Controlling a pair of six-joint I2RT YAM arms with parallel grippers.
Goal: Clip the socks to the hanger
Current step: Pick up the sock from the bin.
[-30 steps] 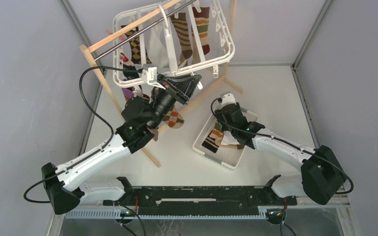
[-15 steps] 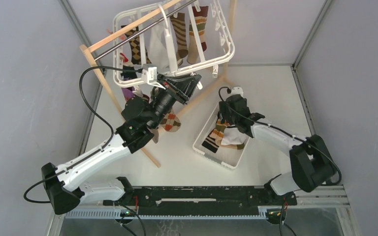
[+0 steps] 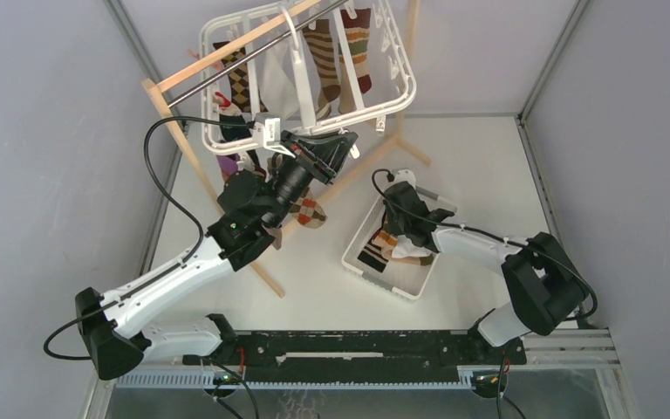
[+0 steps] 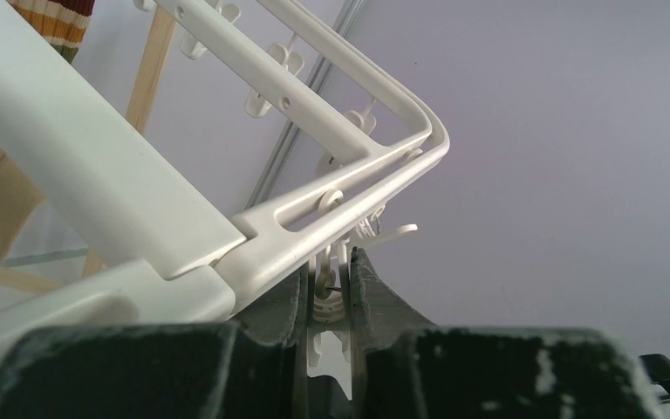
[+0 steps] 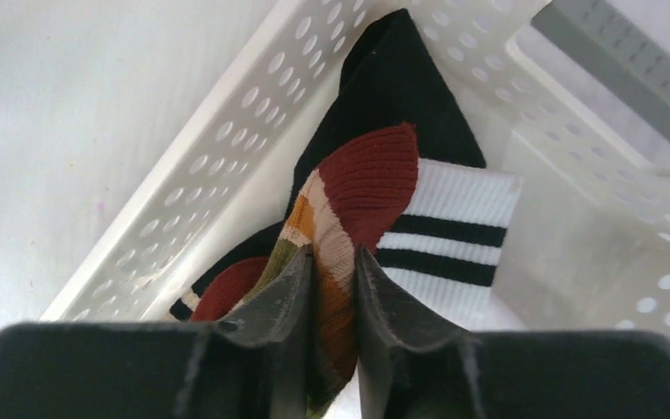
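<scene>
The white hanger [image 3: 404, 94] hangs from the rod with striped socks [image 3: 324, 54], an argyle sock [image 3: 240, 80] and a white sock [image 3: 276, 78] clipped to it. My left gripper [image 3: 342, 147] reaches up to its near edge and is shut on a small white clip [image 4: 331, 295] under the frame [image 4: 297, 240]. My right gripper [image 5: 334, 255] is down in the basket, closing on a striped brown-tan-red sock [image 5: 368, 170]. That sock lies over a black sock [image 5: 393, 87] and a white sock with black stripes [image 5: 455, 234].
The white slotted basket [image 3: 359, 262] sits on the table right of centre, its wall [image 5: 227, 157] close to my right fingers. A wooden stand [image 3: 183, 144] with a metal rod [image 3: 253, 54] carries the hanger. More socks [image 3: 309, 211] dangle below the left arm.
My right gripper has dipped into the basket and its jaws are closing on the striped sock. The left gripper stays on the clip; the hanger has swayed slightly.
</scene>
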